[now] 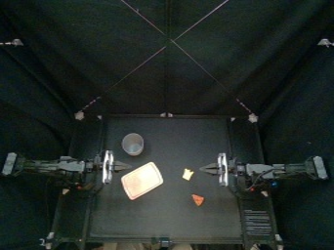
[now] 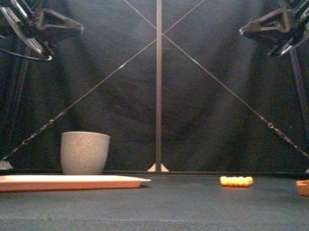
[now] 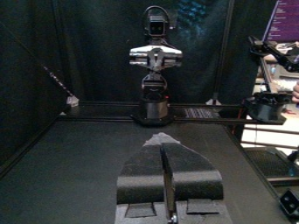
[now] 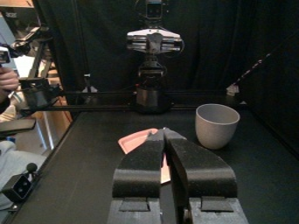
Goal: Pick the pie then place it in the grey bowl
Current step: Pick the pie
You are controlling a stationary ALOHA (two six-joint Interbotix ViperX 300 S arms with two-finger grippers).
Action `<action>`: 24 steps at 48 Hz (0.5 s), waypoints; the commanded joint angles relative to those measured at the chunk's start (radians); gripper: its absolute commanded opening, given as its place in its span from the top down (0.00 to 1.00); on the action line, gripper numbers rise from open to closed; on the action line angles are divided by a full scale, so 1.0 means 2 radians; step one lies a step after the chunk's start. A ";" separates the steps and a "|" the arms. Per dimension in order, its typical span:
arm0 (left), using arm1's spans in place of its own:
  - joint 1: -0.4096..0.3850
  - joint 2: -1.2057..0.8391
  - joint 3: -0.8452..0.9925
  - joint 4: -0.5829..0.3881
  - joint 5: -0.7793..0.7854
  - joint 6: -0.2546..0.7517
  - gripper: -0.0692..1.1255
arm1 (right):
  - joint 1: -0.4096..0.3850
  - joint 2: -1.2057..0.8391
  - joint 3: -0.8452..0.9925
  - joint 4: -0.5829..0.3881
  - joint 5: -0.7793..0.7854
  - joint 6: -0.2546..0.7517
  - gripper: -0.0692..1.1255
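The pie (image 1: 198, 199), a small orange-red wedge, lies on the table at the front right; in the front view the pie (image 2: 303, 187) shows at the right edge. The tall grey speckled cup (image 1: 133, 144) stands upright at the back left, and it appears again as the cup (image 2: 85, 152) and the cup (image 4: 218, 124). My left gripper (image 1: 115, 167) hovers at the table's left side with its jaws together (image 3: 165, 142). My right gripper (image 1: 216, 169) hovers at the right, behind the pie, jaws together (image 4: 167, 134). Neither holds anything.
A flat pink tray (image 1: 141, 180) lies left of centre, in front of the cup. A small yellow toy (image 1: 188, 173) sits near the middle, between the tray and my right gripper; the front view shows this yellow toy (image 2: 237, 180) low at the right.
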 commanded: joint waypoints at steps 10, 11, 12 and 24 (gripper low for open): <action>0.031 0.012 -0.005 -0.007 -0.036 0.002 0.92 | -0.035 0.071 -0.018 0.006 -0.001 0.007 0.94; 0.031 0.012 -0.006 -0.006 -0.036 0.002 0.92 | -0.036 0.077 -0.021 0.010 0.000 0.009 0.94; 0.031 0.012 -0.007 -0.006 -0.035 0.002 0.92 | -0.036 0.082 -0.024 0.015 0.001 0.012 0.94; 0.031 0.012 -0.008 -0.002 -0.035 0.002 0.92 | -0.046 0.102 -0.050 0.108 0.087 0.044 0.77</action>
